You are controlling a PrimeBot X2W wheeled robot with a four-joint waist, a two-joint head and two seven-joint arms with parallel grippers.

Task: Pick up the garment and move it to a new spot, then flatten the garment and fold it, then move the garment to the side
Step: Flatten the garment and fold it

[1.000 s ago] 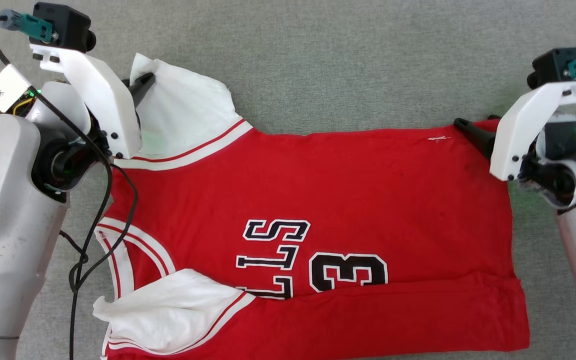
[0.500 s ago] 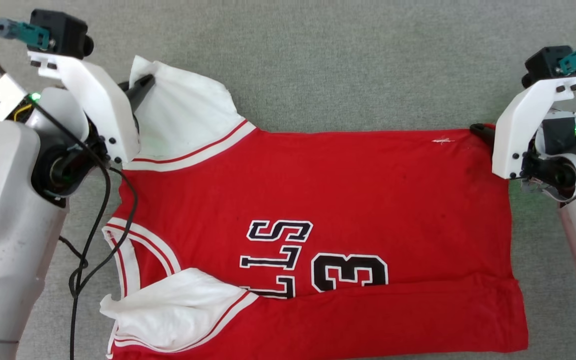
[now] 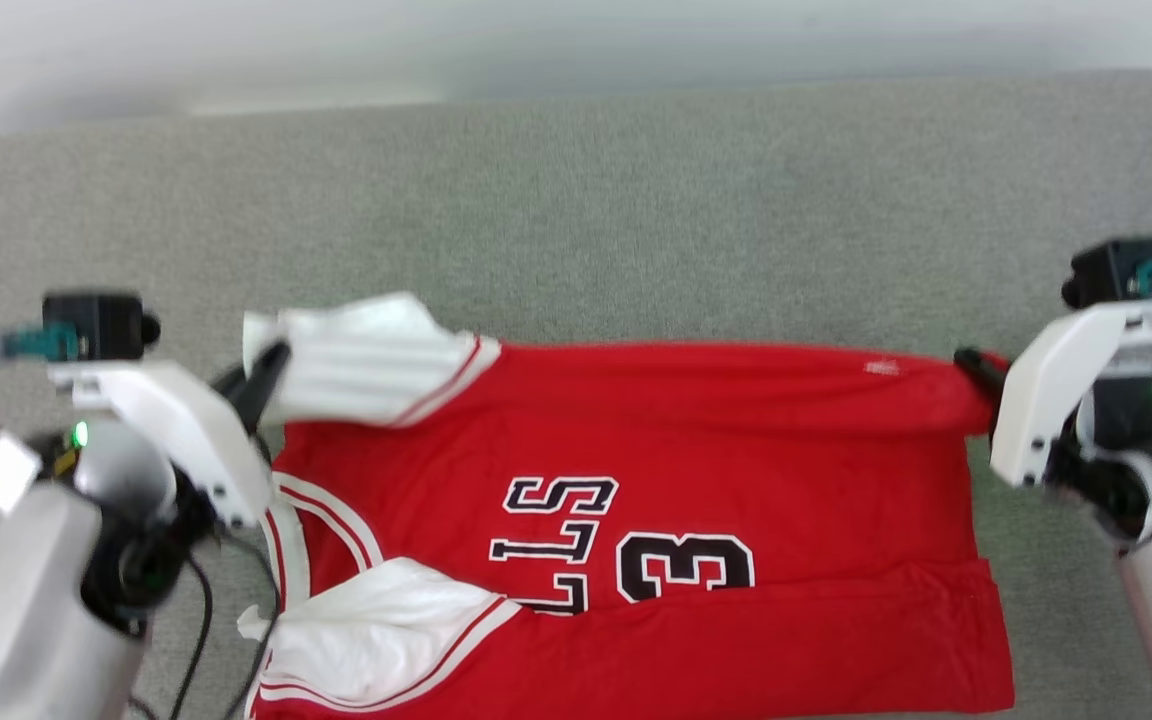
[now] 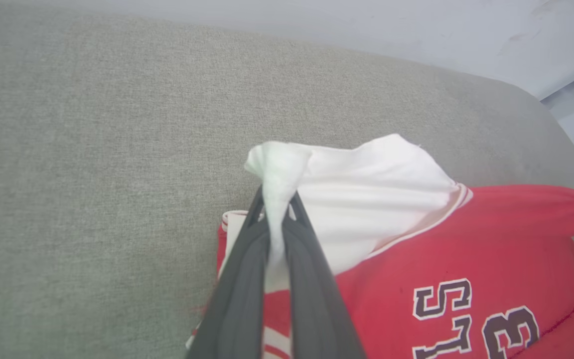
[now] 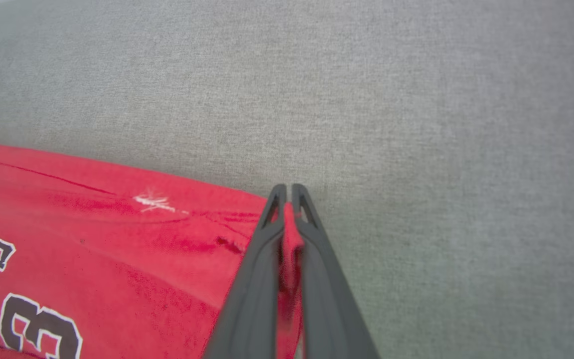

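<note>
Left gripper pinches the white sleeve, right gripper the red hem corner. On the jersey, the far edge, flat a moment ago, now seems lifted and taut, well short of the far edge of the grey padded surface — so the fold is likely starting.

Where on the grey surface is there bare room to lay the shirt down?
The wide strip of grey surface between the far edge of the garment and the surface's own far rim is bare. The near half is crowded: the garment covers it, with the left gripper and right gripper pinching its far corners.
</note>
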